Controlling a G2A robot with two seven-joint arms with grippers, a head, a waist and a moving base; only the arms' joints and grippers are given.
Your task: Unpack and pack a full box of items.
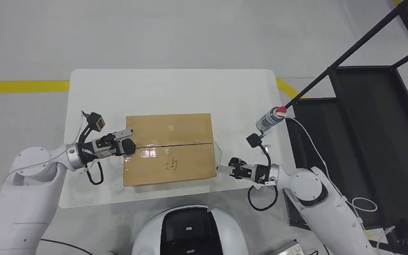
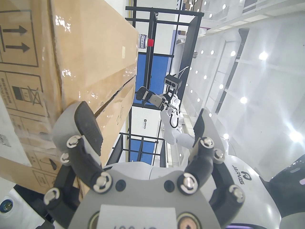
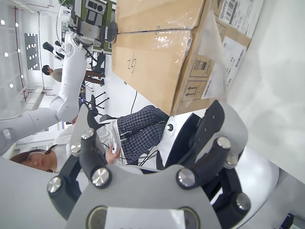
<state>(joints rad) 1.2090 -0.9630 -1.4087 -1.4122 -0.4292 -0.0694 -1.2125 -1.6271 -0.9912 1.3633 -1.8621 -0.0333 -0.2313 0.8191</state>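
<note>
Right gripper [image 1: 231, 169] hangs low over the table [image 1: 172, 89], just beside the box's [image 1: 169, 148] right end and close to its near corner. In its wrist view the right gripper [image 3: 147, 122] stands spread wide with nothing between the fingers [image 3: 214, 120]. We see a gap between it and the cardboard. A loose flap of clear tape [image 3: 214, 48] sticks out from that end of the box [image 3: 155, 48] toward the gripper.

Left gripper [image 1: 124, 141] sits at the box's opposite end, level with the centre seam. Its wrist view shows the left gripper [image 2: 145, 129] spread wide as well, holding nothing. One dark pad [image 2: 88, 125] lies against the top edge of the box [image 2: 71, 48], right where the seam ends. We cannot tell whether pad and cardboard actually touch. From the right wrist view the left gripper [image 3: 112, 32] shows at the far end of the seam.

The box lies flat near the middle of the table, nearer the front edge. Both top flaps are down and shiny tape runs along the seam. Printed labels sit on the end facing the right gripper, and there is a pen mark on the near flap.

Farther right, a can [image 1: 271, 119] with a red cap stands at the table's right edge, well apart from the box. The can [image 2: 144, 42] also shows past the box's far corner.

Beyond the table's right side stands a black rack [image 1: 357, 108]. A yellow line [image 1: 32, 86] runs on the floor behind.
</note>
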